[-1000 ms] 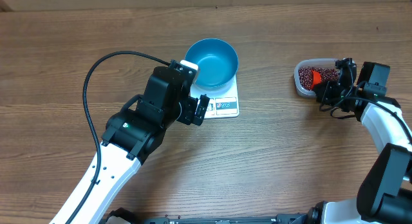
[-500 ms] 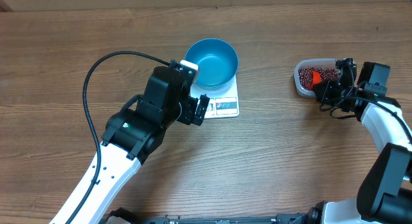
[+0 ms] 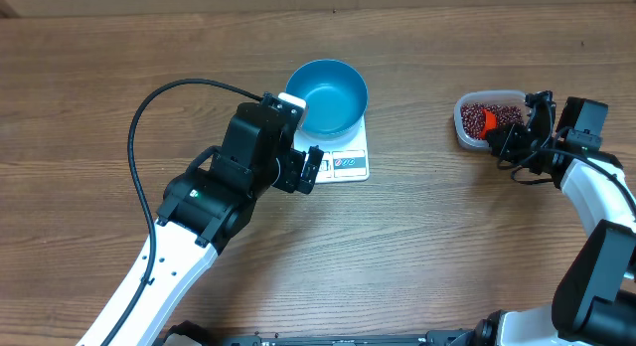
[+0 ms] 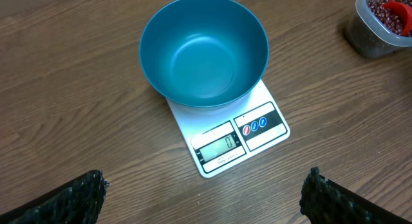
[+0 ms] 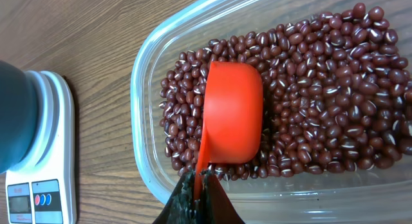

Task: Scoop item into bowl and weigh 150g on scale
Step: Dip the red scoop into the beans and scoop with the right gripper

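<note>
The beans (image 5: 322, 114) – tiny, oval, glossy dark red-brown, many with a pale streak – lay in a loose heap inside a clear tub (image 5: 145, 76) with rounded corners and thin plastic walls, at the right side of the table (image 3: 447, 247). An orange-red scoop (image 5: 233, 111), smooth and rounded, rested on the heap near the tub's left end; whether its mouth faced up or down could not be told. Its narrow handle ran back to the right gripper (image 5: 199, 192), whose dark fingers were clenched on it at the tub's near rim.

Well apart from the tub, the bowl (image 4: 203, 50) sat on the scale (image 4: 225, 143) – a deep, round, bright-blue bowl, smooth inside and holding nothing. It overhung the rear of the flat white rectangular scale, leaving the front strip clear; the display there read zero, beside three small round buttons.

The left gripper (image 4: 203, 198) hovered high up at the scale's left edge, its textured black fingers spread wide and grasping nothing. The table was brown wood grain.
</note>
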`<state>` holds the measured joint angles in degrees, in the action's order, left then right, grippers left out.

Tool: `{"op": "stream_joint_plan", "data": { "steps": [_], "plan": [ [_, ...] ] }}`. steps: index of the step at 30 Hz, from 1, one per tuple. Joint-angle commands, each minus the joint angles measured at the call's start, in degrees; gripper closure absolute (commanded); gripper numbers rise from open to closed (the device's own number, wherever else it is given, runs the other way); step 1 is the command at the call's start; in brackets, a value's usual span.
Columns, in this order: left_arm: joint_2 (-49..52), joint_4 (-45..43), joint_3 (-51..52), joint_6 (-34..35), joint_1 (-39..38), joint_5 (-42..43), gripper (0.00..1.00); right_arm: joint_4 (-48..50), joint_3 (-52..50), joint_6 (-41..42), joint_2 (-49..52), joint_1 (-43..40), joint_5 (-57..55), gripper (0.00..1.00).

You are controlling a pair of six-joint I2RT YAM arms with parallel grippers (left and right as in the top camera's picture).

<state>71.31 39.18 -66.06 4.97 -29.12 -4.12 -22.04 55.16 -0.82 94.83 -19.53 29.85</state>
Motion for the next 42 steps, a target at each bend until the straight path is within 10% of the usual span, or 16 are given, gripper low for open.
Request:
{"op": "stream_joint_plan", "data": {
  "steps": [1,42],
  "plan": [
    [0.0,-0.2,-1.6,-0.3,0.2,-0.5,0.0,0.4,-0.4,0.8,0.5,-0.2,3.2,0.96],
    [0.0,-0.2,-1.6,-0.3,0.2,-0.5,0.0,0.6,-0.4,4.0,6.5,-11.8,21.7,0.96]
  ]
}}
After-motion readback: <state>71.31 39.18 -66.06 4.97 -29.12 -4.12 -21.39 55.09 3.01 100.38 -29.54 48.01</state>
